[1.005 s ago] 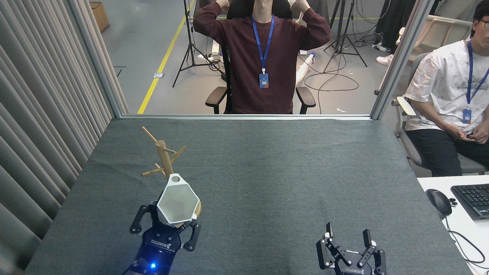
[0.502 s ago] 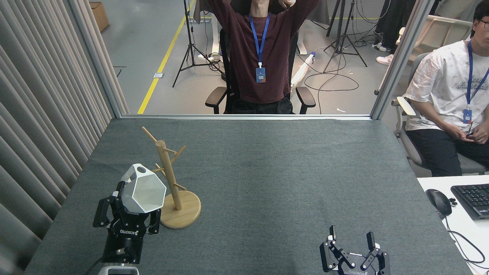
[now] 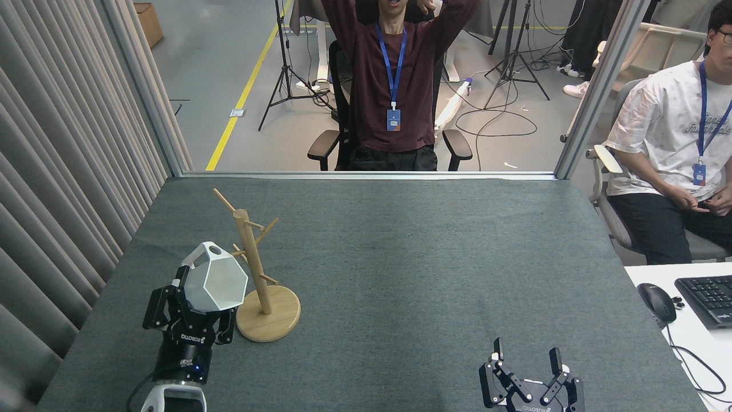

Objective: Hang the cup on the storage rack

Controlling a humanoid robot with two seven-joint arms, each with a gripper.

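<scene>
Cup (image 3: 216, 283) clamped in left hand (image 3: 191, 320), mouth tipped toward camera, holed rim tab uppermost, probably to present the hole to a peg. Storage rack (image 3: 251, 269) just right of hand. Right hand (image 3: 525, 357) released, idle, well apart.

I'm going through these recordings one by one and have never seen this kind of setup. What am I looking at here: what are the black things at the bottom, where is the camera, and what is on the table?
The camera sits in a humanoid robot's head, looking forward and down at a grey table. The black parts at the bottom are the ends of its two arms. The left claw is shut on a white faceted cup, held just left of a wooden storage rack, a post with angled pegs on a round base. The cup's rim tab with its hole points up, close to the pegs, not yet hung. The right claw is open and empty, low at the near edge. Two seated people are beyond and beside the table.
</scene>
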